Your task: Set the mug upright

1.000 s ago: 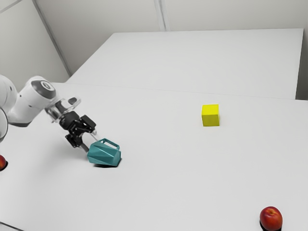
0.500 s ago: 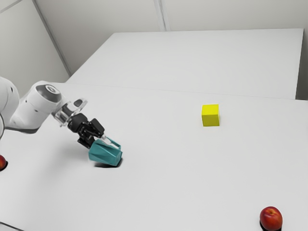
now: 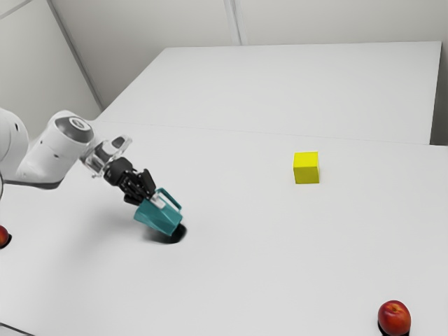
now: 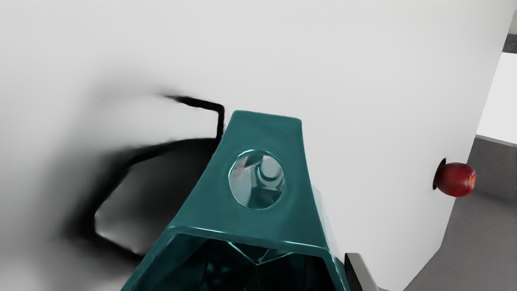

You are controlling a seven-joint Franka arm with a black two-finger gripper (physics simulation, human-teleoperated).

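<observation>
In the exterior view, the black gripper [image 3: 154, 198] is at the upper left end of the teal mug [image 3: 159, 215], shut on it. The mug hangs tilted, its lower end toward the exterior view's right, its handle on the upper side and a dark shadow beneath. In the wrist view the gripper [image 4: 258, 279] holds the mug [image 4: 258, 226], whose dark opening faces the camera. One grey finger [image 4: 357, 271] lies along the mug's outer side; the other is hidden.
A yellow cube [image 3: 306, 168] stands on the white table [image 3: 238, 280] farther to the exterior view's right. One red fruit [image 3: 394, 318] lies near the exterior view's lower right corner, another [image 3: 3, 236] at its left edge.
The hand has moved toward the exterior view's right. The mug has tipped from lying to a steeper tilt, and its shadow has separated from it.
</observation>
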